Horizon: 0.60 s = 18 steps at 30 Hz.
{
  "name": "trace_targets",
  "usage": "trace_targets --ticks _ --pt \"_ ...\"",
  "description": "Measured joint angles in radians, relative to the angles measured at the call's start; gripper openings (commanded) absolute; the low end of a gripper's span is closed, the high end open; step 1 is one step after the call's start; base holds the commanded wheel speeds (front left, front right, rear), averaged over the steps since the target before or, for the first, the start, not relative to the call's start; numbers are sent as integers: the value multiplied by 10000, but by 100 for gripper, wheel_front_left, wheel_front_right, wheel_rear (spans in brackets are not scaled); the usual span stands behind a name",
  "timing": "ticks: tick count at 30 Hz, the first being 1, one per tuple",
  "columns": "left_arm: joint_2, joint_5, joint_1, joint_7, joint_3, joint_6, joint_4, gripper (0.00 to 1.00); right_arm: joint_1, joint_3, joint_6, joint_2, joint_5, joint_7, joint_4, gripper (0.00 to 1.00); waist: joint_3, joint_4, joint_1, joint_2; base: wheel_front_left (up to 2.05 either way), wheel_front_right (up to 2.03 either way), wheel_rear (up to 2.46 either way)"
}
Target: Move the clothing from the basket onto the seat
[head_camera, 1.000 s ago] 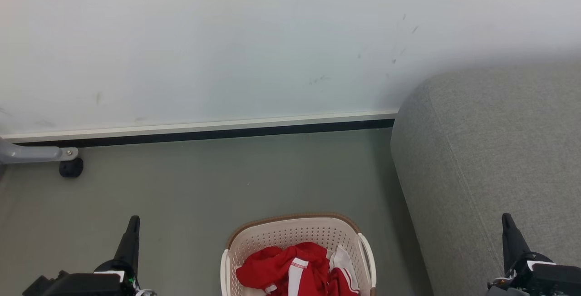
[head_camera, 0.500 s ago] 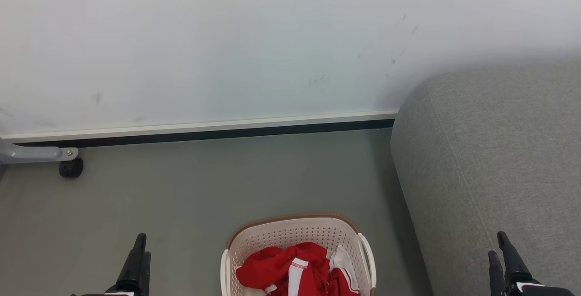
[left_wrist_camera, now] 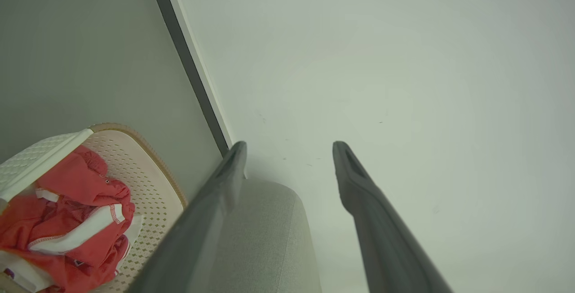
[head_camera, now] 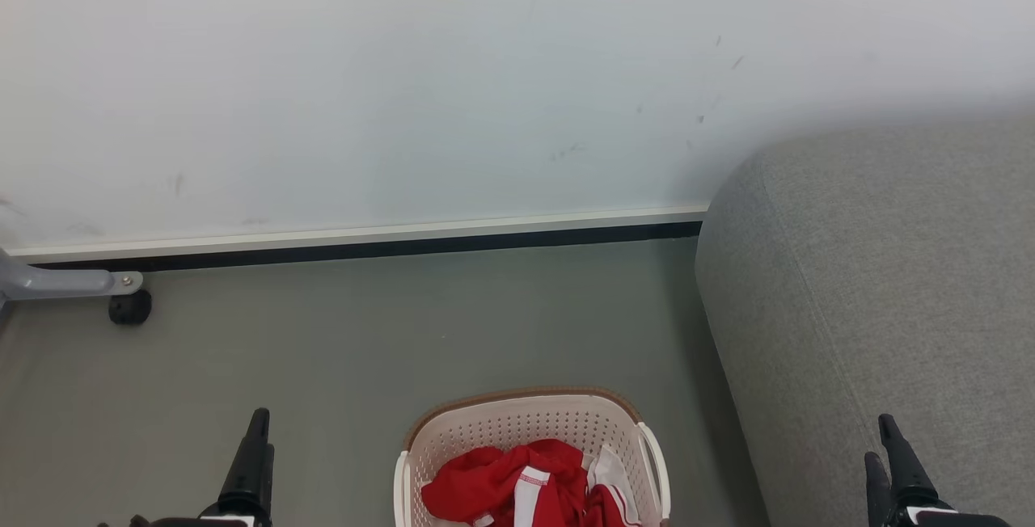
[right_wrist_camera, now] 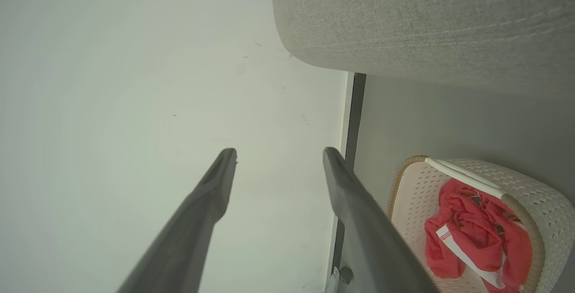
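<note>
- Clothing (head_camera: 517, 485) lies in a red, white-trimmed heap inside the basket (head_camera: 517, 394), below the rim and spread across it from side to side.
- Basket stands on the floor (head_camera: 364, 349), just beside the seat (head_camera: 873, 284) and apart from it. The bottom edge of the head view cuts off its near part.
- Seat is bare where it shows; no garment lies on it.
- Left gripper (left_wrist_camera: 291, 145) hangs well to the left of the basket, jaws spread with nothing between them.
- Right gripper (right_wrist_camera: 279, 150) hangs in front of the seat, to the right of the basket, jaws likewise spread and empty.
- Neither gripper touches the clothing or the basket; both point toward the wall (head_camera: 404, 66), not down at the heap.
- Step in hand, as I judge it: the very start, the first reach not yet made and nothing moved across.
- Next move calls for one gripper to tip downward, pass over the rim, and sink into the heap to pinch a thick fold.
- Cloth then needs lifting well clear of the rim, since trailing parts could snag it, before being carried right over the seat.
</note>
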Motion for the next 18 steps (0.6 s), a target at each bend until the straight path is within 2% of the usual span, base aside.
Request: trace_targets --ticks 10,18 --pt "4 884 2 -318 -259 224 -330 100 86 247 -247 -4 -978 -336 -228 100 -96 3 0 -1 0 0 0" --pt "100 2508 2 -602 -593 437 -562 100 120 600 -545 -21 -2414 -614 -479 100 -166 15 0 -1 0 0 0"
